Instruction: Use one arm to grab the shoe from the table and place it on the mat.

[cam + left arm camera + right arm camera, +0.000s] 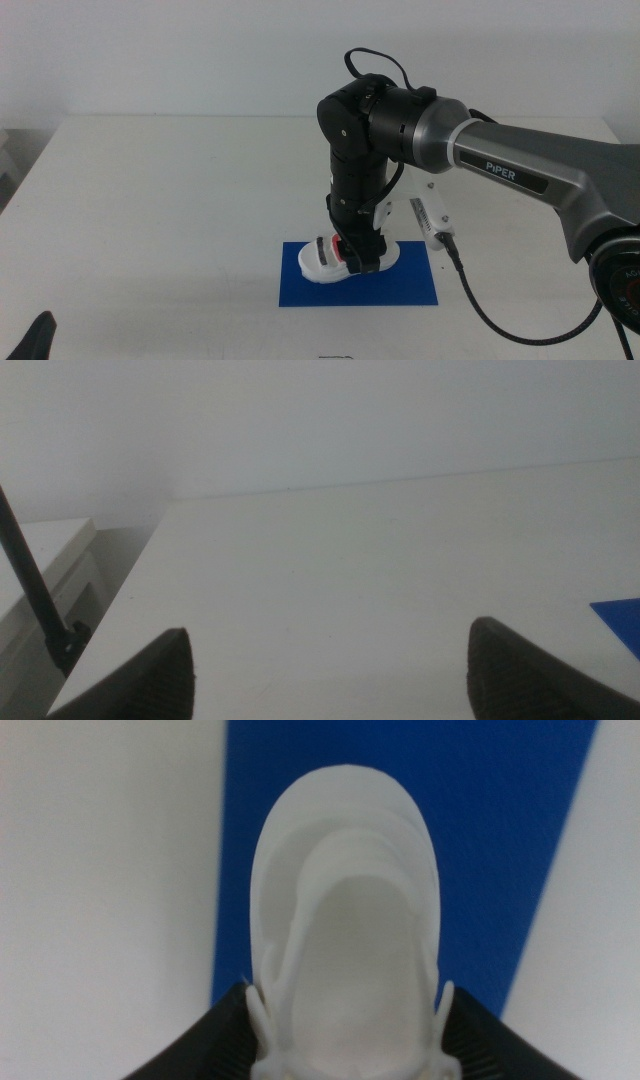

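Observation:
The white sandal, the shoe (325,260), sits over the left part of the dark blue mat (410,285) on the white table (150,200). My right gripper (357,258) comes straight down from the right arm (520,170) and is shut on the shoe's rear part. In the right wrist view the shoe (345,910) fills the gap between my jaws, heel pointing away, with the mat (500,820) beneath it. I cannot tell whether the sole touches the mat. My left gripper (35,340) waits open at the front left corner.
A black cable (490,315) trails from the right arm over the table to the right of the mat. In the left wrist view a corner of the mat (620,615) shows beyond my open left gripper (330,670), and the table's left edge (130,580) is close.

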Robot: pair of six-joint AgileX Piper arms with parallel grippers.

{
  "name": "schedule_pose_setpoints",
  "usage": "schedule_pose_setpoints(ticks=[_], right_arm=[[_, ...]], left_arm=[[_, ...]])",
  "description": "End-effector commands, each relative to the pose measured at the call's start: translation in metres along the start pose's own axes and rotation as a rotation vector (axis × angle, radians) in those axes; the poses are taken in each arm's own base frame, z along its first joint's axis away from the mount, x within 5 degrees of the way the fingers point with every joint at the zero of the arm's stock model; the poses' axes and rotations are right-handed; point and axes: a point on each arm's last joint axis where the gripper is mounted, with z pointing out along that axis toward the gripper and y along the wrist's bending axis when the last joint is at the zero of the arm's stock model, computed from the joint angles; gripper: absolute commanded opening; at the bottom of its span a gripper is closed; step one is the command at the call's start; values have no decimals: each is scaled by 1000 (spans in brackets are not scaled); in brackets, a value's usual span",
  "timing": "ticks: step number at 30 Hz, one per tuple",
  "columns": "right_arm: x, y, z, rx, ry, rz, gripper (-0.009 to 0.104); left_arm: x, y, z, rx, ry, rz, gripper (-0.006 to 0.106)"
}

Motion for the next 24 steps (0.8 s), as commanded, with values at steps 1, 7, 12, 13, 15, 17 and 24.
schedule_pose_setpoints(ticks=[1, 7, 12, 13, 15, 17, 24], right_arm=[[-10, -2, -37, -33, -42, 12, -1], [-12, -1, -36, -40, -60, 7, -1], [-10, 0, -24, -15, -66, 7, -1], [-9, 0, -24, -9, -59, 10, -1], [-8, -1, -23, 1, -48, 14, -1], [-8, -1, -23, 3, -44, 15, 0], [-9, -1, -23, -1, -51, 13, 75]], left_arm=[[-10, 0, -2, -2, -106, -18, 94], [-10, 0, -2, -2, -106, -18, 94], [-10, 0, -2, -2, -106, -18, 94], [-10, 0, -2, -2, -106, -18, 94], [-10, 0, -2, -2, -106, -18, 94], [-10, 0, -2, -2, -106, -18, 94], [-10, 0, -2, -2, -106, -18, 94]])
